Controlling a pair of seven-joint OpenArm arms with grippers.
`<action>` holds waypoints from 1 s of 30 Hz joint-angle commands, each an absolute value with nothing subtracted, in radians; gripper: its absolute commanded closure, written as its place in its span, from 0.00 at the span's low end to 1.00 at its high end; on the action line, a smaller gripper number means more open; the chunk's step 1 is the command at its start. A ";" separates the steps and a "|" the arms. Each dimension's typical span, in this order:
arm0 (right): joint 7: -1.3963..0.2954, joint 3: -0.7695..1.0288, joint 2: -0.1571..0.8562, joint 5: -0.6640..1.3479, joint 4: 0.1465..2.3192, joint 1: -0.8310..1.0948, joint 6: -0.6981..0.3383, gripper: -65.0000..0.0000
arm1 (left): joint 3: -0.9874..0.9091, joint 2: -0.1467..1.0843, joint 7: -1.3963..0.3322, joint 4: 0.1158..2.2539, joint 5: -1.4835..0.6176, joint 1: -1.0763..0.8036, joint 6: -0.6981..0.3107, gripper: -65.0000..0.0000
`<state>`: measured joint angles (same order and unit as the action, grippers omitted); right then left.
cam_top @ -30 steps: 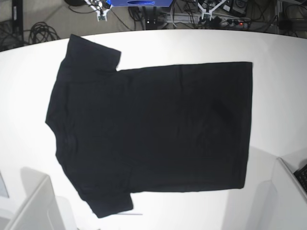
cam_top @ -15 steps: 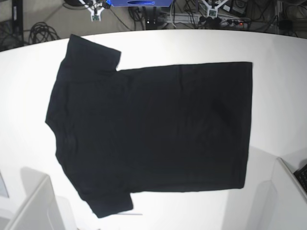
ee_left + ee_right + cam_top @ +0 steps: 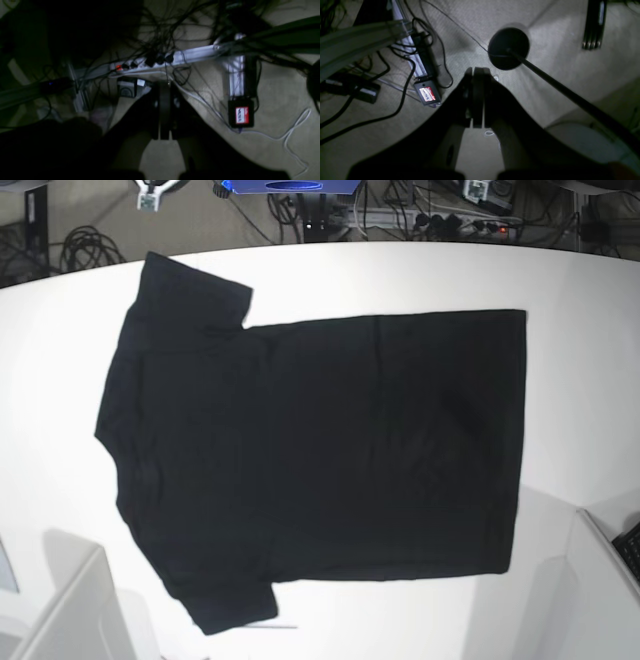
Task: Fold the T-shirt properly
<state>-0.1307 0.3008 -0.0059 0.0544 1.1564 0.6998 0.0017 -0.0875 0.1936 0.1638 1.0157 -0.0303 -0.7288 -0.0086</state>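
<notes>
The T-shirt [image 3: 320,450] lies flat on the white table [image 3: 580,360], plain black side up, collar end to the left and hem to the right. One sleeve points to the far left corner, the other to the near left edge. No print shows. Both grippers are off the table, beyond its far edge, over the floor. In the left wrist view my left gripper [image 3: 164,85] is shut with nothing in it, above a power strip. My right gripper [image 3: 478,70] is shut and empty too, beside a round black stand base. Neither touches the shirt.
Behind the table, cables and a power strip [image 3: 150,62] cover the floor. A black round base with a slanted pole [image 3: 508,48] stands there. White box-like shapes sit at the near left [image 3: 70,610] and near right [image 3: 600,580] corners.
The two arm tips seen past the table's far edge have drifted outward and up, almost leaving the base view. The T-shirt has not moved.
</notes>
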 commanded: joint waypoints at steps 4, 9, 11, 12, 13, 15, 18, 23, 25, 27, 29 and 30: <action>-0.153 0.384 -0.048 0.056 1.333 0.769 0.005 1.00 | -0.232 0.189 0.177 1.201 -0.036 -0.842 0.005 1.00; -0.157 0.456 -0.105 0.056 1.554 0.832 0.005 1.00 | -0.328 0.186 0.177 1.461 -0.035 -0.969 0.005 1.00; -0.157 0.479 -0.117 0.056 1.641 0.848 0.005 1.00 | -0.348 0.186 0.177 1.549 -0.035 -1.007 0.005 1.00; -0.160 0.487 -0.120 0.056 1.678 0.854 0.005 1.00 | -0.355 0.186 0.177 1.586 -0.036 -1.023 0.005 1.00; -0.170 0.495 -0.120 0.058 1.718 0.862 0.005 1.00 | -0.366 0.186 0.177 1.620 -0.036 -1.040 0.005 1.00; -0.206 0.503 -0.120 0.065 1.799 0.865 0.005 1.00 | -0.387 0.186 0.177 1.687 -0.036 -1.056 0.005 1.00; -0.269 0.503 -0.116 0.173 1.902 0.866 0.005 1.00 | -0.414 0.186 0.177 1.771 -0.041 -1.072 0.005 1.00; -0.375 0.495 -0.088 0.409 2.011 0.846 0.004 1.00 | -0.441 0.186 0.166 1.877 -0.170 -1.075 0.005 1.00; -0.414 0.496 -0.067 0.513 2.012 0.831 0.004 1.00 | -0.441 0.188 0.166 1.894 -0.211 -1.075 0.005 1.00; -0.460 0.498 -0.042 0.625 2.011 0.820 0.004 1.00 | -0.441 0.189 0.166 1.896 -0.231 -1.073 0.005 1.00; -0.503 0.498 -0.004 0.731 2.011 0.816 0.004 0.87 | -0.441 0.189 0.166 1.896 -0.234 -1.070 0.005 1.00; -0.526 0.498 0.021 0.780 2.011 0.806 0.004 0.78 | -0.441 0.189 0.166 1.894 -0.234 -1.069 0.005 1.00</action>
